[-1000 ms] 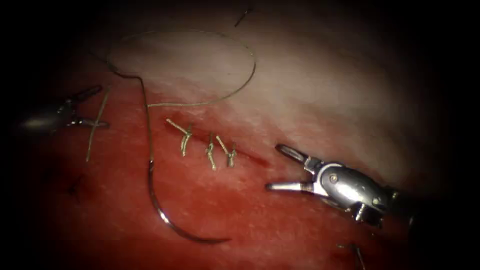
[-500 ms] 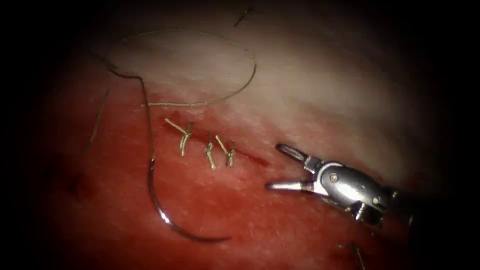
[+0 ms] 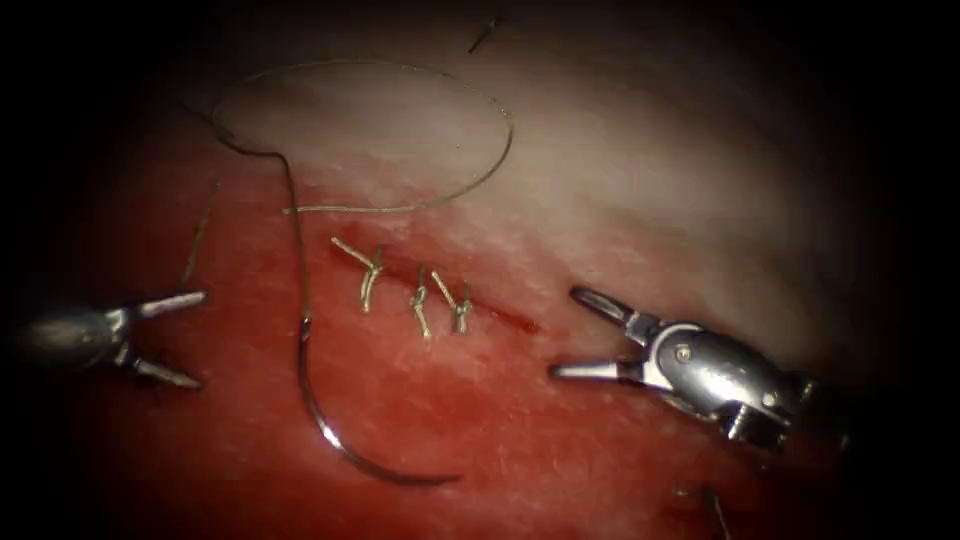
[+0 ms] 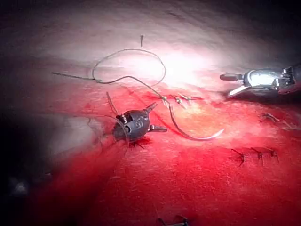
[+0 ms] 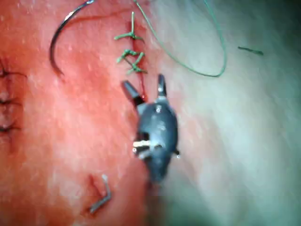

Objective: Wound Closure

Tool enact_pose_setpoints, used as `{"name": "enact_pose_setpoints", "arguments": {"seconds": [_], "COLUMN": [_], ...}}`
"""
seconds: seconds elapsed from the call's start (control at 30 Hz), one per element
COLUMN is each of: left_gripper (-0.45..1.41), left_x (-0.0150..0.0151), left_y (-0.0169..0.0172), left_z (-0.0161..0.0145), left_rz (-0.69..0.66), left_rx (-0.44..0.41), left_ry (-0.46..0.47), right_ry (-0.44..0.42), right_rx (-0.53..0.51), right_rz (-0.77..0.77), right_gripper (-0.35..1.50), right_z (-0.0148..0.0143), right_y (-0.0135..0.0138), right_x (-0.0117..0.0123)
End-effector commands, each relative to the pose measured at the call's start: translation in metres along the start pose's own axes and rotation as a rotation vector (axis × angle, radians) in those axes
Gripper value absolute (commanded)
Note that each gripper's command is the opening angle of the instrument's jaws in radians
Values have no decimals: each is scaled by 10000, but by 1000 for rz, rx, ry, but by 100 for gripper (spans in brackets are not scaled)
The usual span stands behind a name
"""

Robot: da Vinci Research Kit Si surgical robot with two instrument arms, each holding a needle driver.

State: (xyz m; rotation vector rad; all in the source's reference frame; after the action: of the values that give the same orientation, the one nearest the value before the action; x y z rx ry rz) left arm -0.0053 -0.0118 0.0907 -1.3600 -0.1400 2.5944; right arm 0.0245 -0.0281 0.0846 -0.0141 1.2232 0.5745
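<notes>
The curved needle point(image 3: 335, 440) lies flat on the tissue point(image 3: 620, 180), free of both my tools and not driven into the flesh. In the endoscope view it sits to the left of the cut point(image 3: 440, 290) and below it, its arc sweeping down and round to a tip that points right. The thread point(image 3: 400, 95) runs up from the needle's blunt end, climbs past the left end of the cut, then swings into a wide loose loop over the pale upper tissue and comes back to end just above the stitches.

Three knotted stitches point(image 3: 418, 295) already cross the cut, side by side, their short tails standing out. Red fluid point(image 3: 480, 400) wets the tissue around and below them.

My left tool point(image 3: 175, 338) comes in from the left edge, well left of the needle, its jaws spread wide in a V — nothing between them. A short cut end of thread point(image 3: 198, 235) lies on the tissue just above it, apart from the upper jaw.

My right tool point(image 3: 590, 335) rests at the right end of the cut, jaws likewise parted wide and holding nothing, tips pointing left toward the stitches.

From my left wrist view, the left tool point(image 4: 153, 117) shows its two splayed jaws just beside the needle point(image 4: 193, 134). From my right wrist view, the right tool point(image 5: 143, 89) opens toward the stitches point(image 5: 131, 52), with the needle point(image 5: 59, 35) off to the side — untouched.
</notes>
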Motion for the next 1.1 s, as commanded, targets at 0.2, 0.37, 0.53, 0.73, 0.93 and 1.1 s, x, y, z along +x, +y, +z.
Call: {"name": "enact_pose_setpoints", "arguments": {"seconds": [0.2, 0.37, 0.53, 0.73, 0.93, 1.1], "left_gripper": [46, 49, 52, 52, 52, 46], "left_x": [14, 29, 40, 37, 36, 35], "left_y": [48, 75, 99, 104, 100, 101], "left_z": [39, 69, 107, 127, 134, 144], "left_rz": [15, 6, 0, 59, 116, 160], "left_rx": [39, 88, 135, 182, 236, 271], "left_ry": [-132, -180, -205, -257, -335, -390], "right_ry": [-3, -30, -34, -35, -38, -42], "right_rx": [-50, -76, -83, -86, -88, -89], "right_rz": [10, 11, 11, 5, 5, -1], "right_gripper": [130, 130, 130, 130, 130, 132], "right_z": [5, 4, 4, 5, 8, 11], "right_y": [3, -1, 0, -1, -3, -4], "right_x": [2, 3, 3, 3, 3, 3]}}
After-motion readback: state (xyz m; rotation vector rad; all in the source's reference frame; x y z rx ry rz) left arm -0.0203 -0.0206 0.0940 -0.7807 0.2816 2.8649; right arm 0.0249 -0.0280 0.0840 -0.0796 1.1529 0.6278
